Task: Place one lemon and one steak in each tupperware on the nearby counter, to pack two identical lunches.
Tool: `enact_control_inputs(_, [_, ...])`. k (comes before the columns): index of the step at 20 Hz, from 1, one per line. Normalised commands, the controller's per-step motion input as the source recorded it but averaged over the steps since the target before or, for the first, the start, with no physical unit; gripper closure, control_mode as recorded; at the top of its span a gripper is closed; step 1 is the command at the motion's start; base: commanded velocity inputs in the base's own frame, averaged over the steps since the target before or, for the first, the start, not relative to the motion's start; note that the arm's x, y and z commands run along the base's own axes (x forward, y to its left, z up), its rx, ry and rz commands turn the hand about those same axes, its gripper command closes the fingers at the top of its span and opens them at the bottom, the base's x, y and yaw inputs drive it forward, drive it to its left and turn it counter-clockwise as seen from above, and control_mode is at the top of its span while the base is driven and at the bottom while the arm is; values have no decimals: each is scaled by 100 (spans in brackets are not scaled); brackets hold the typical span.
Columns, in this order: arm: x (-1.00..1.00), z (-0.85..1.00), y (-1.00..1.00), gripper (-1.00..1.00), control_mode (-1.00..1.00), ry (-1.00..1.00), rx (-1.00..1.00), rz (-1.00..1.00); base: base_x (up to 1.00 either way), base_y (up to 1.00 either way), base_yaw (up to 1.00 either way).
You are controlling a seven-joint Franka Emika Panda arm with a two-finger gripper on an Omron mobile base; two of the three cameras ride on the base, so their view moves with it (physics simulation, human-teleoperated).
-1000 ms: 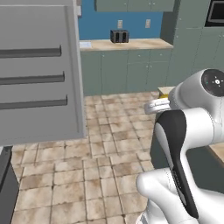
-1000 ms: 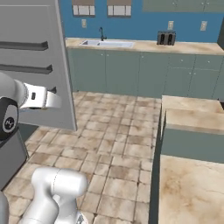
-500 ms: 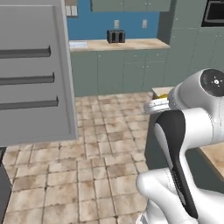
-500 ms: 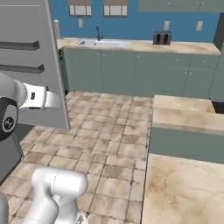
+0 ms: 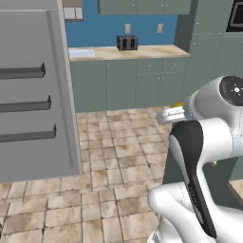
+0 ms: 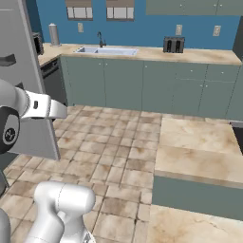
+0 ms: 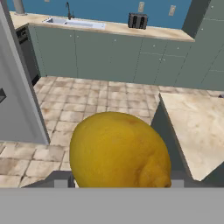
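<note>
The arm [image 5: 199, 156] is glossy white, built of thick rounded segments with a black band running along one link. A dark grey round joint cap [image 5: 233, 88] bears faint markings; a similar cap [image 6: 9, 135] shows from the right

Base views behind the arm, facing the far counter [image 6: 142, 53], toaster [image 5: 127, 42] shared, hand view close-up

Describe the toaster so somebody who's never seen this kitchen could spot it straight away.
Find the blue back wall and the long beige counter beneath it. Right of the sink stands the toaster: a small dark box, the only black thing on that stretch.
</note>
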Motion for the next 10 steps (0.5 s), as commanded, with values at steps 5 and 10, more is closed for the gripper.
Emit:
enact_control_inputs(5, [0,0,0,100,100,0,0,0,87,-32,1])
enact_control_inputs(10, [0,0,0,100,100,0,0,0,81,-37,1])
